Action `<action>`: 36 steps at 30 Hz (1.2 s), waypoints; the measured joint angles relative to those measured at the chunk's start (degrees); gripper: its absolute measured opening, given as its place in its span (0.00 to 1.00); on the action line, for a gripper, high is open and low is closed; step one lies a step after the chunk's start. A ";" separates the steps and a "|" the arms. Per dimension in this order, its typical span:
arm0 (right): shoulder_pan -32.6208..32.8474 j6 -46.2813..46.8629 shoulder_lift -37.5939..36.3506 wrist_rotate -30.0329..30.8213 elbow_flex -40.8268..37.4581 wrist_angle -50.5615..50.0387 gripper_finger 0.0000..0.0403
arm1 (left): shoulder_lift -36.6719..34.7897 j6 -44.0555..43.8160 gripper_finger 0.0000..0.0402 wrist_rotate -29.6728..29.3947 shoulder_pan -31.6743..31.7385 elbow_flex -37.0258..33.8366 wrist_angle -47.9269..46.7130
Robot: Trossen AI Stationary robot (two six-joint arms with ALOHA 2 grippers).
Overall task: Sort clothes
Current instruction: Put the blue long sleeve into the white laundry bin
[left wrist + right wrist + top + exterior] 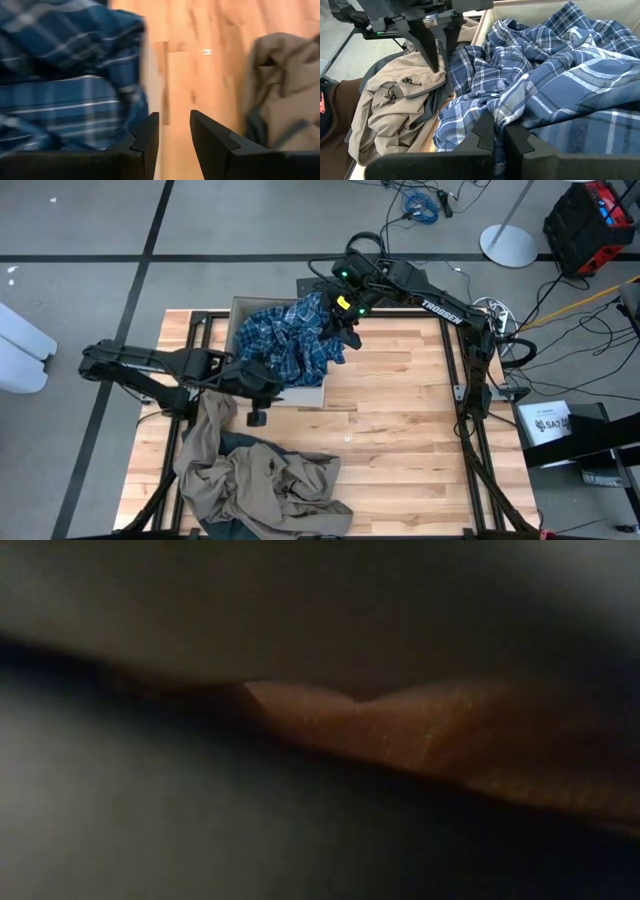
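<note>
Plaid shirt [290,340] in box [240,310]; right pincer [499,132] clenched on it. Left pincer [172,132] released beside box. Khaki garment [255,480] unsorted; others probably hidden beneath.

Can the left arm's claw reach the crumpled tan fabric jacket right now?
Probably yes. The left claw hangs open and empty beside the crumpled tan fabric jacket, with only bare wooden table between them in the wrist view. Nothing blocks the way.

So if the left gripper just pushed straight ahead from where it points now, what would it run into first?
Probably bare table. The left gripper, open and empty, points down a free lane between the plaid shirt in the box and the khaki garment, though depth is hard to judge.
</note>
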 joint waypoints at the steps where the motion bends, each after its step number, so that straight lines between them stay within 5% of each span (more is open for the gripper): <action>1: 0.00 0.00 0.00 0.00 0.00 0.00 0.00 | -0.09 0.13 0.30 -1.22 0.00 0.00 0.00; 10: 0.00 0.00 0.00 0.00 0.00 -0.02 0.00 | -1.36 2.30 0.30 -10.94 2.71 0.04 -4.52; 23: 1.70 -0.04 0.00 0.11 0.00 0.37 0.00 | -1.29 4.00 0.30 -2.90 12.07 -5.06 -5.52; 32: 2.92 -0.02 0.00 0.13 0.00 0.37 0.00 | -1.40 3.73 0.30 7.81 15.41 -10.11 -3.54; 36: 2.97 0.21 0.01 0.17 0.00 0.37 0.00 | -1.65 4.55 0.30 6.99 15.43 -8.37 -3.58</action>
